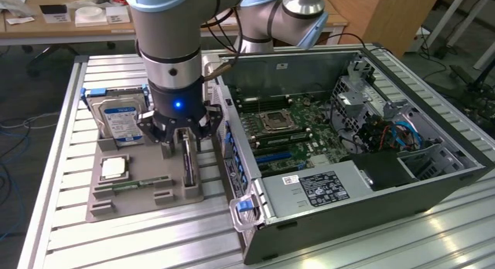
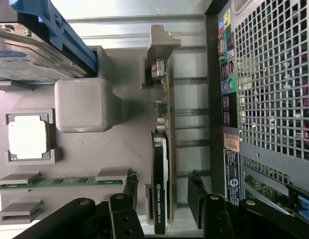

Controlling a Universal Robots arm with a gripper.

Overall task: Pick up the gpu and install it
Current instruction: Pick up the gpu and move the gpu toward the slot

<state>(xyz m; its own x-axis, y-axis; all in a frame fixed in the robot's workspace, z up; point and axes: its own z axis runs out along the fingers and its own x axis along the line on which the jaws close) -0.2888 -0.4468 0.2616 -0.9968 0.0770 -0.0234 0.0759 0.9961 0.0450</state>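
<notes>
Gpu (image 1: 188, 164) stands on its long edge in a slot of the grey holder (image 1: 147, 198), on the side of the holder nearest the computer case (image 1: 348, 182). Metal bracket end points away from my wrist. Dark cooler face with a green logo is turned toward the holder's middle. Bare board face is toward the case.

My claw (image 1: 184, 138) hangs straight over the card, released and spread wide. In the wrist view the claw (image 2: 162, 199) straddles the gpu (image 2: 161, 174), one of the fingers (image 2: 197, 191) on each side. There is a gap between each finger and the card, so nothing is gripped.

Same holder carries a hard drive (image 1: 120, 118) with a blue label, upright at the far end. A square processor chip (image 1: 113, 166) lies flat. A green memory stick (image 1: 143, 182) lies just beside it.

Case lies open on the slatted metal desk (image 1: 54, 182), motherboard (image 1: 286, 130) exposed, just beside the holder on the exterior view's right.
</notes>
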